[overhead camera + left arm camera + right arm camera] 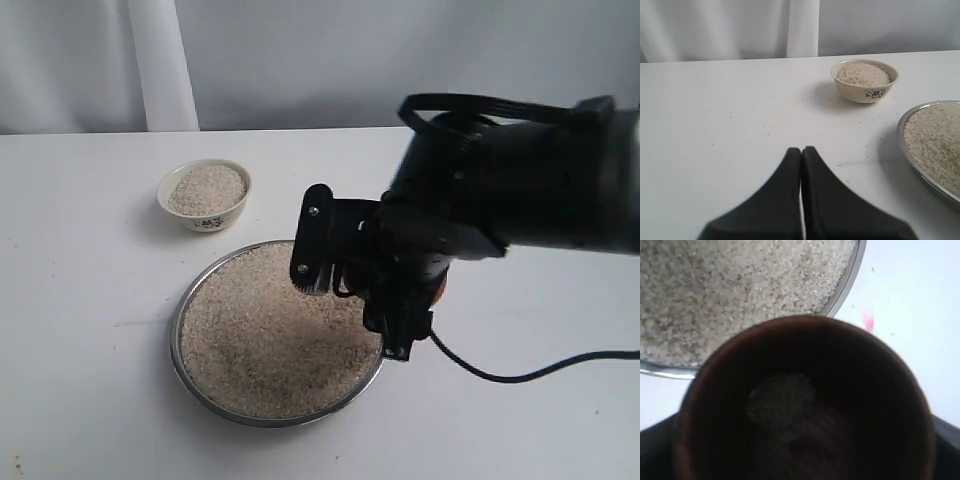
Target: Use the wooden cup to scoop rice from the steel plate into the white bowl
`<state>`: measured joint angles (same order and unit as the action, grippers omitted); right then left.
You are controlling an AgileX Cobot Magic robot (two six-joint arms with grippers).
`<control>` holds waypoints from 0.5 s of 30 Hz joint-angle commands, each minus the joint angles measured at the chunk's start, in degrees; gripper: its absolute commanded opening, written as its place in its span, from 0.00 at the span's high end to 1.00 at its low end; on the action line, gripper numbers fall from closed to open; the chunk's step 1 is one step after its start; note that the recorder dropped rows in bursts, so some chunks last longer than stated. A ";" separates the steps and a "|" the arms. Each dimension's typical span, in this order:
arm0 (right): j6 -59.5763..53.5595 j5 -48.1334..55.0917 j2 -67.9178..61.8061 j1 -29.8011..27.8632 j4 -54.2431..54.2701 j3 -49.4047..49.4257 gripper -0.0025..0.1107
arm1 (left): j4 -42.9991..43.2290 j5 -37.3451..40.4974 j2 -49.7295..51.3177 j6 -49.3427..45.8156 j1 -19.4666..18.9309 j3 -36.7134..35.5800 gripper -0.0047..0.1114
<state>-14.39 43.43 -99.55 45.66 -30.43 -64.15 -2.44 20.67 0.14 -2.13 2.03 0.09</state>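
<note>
The steel plate (178, 330) lies mid-table, filled with a wide heap of rice (270, 345). My right gripper (355, 295) hangs over the plate's right rim, shut on the wooden cup (865, 390). The cup's dark inside fills the right wrist view, with a small clump of rice (782, 397) at its bottom and the plate rim (850, 275) beyond it. The white bowl (205, 195) stands behind the plate to the left, heaped with rice. In the left wrist view my left gripper (801, 150) is shut and empty over bare table, well short of the bowl (865, 80).
A black cable (520, 375) trails across the table right of the plate. A white curtain (165, 60) hangs behind the table. A pink mark (868, 321) sits on the table beside the plate. Stray grains dot the table near the plate (905, 145).
</note>
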 commanded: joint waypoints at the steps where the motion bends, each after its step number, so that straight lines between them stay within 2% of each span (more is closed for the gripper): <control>1: -4.91 18.38 -8.14 3.08 0.05 -14.28 0.98 | 0.03 -0.81 -0.14 0.17 0.35 -0.09 0.96; 3: -8.14 26.53 -14.29 3.57 -0.08 -25.46 0.98 | 0.03 -0.81 -0.14 0.03 0.35 -0.09 0.96; 7: -12.81 26.53 -21.85 5.77 -0.62 -36.96 0.98 | 0.03 -0.81 -0.14 0.03 0.35 -0.09 0.96; 15: -14.53 26.53 -30.56 9.32 -12.06 -39.24 0.98 | 0.03 -0.81 -0.14 0.16 0.35 -0.09 0.96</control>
<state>-28.47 69.52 -129.18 54.42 -37.46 -102.96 -2.44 20.67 0.14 -2.13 2.03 0.09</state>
